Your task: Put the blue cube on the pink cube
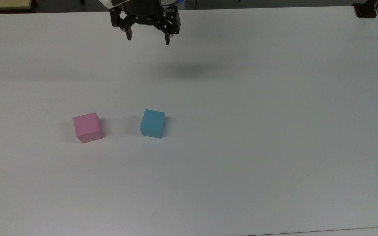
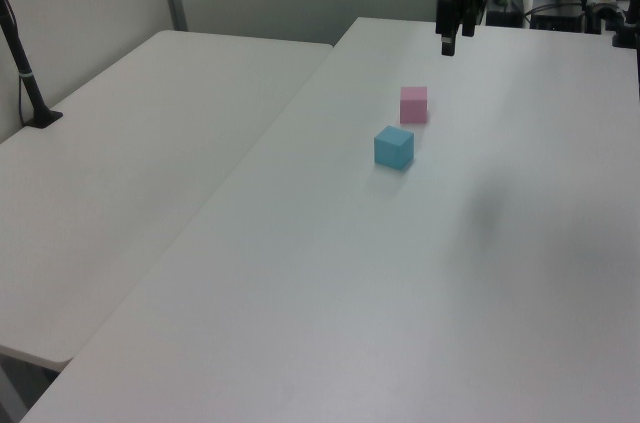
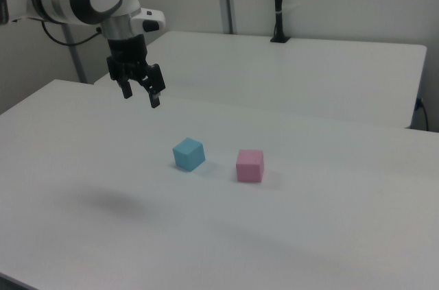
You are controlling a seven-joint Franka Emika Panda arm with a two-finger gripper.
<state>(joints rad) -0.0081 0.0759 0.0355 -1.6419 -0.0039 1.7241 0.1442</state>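
Blue cube: the blue cube was a small, matte, light cyan block with plain faces, and it sat flat on the white counter. It lay well in from every counter edge, turned slightly askew to them.
Blue cube, other views: in the left view it stood nearer the camera than the pink one; in the right view it was to the right view's left of the pink one.
Pink cube: the pink cube was a pastel pink matte block of the same size, with a tiny dark mark on its top face. It rested on the counter near the blue cube, on the top view's left, with a clear gap between them.
Pink cube, other views: seen at and, apart from the blue one in both.
Gripper: the gripper hung in the air above the counter's far edge in the top view, well apart from both cubes.
Fingers: the black fingers were spread wide and held nothing.
Shadow: a soft dark patch lay on the counter between the gripper and the cubes.
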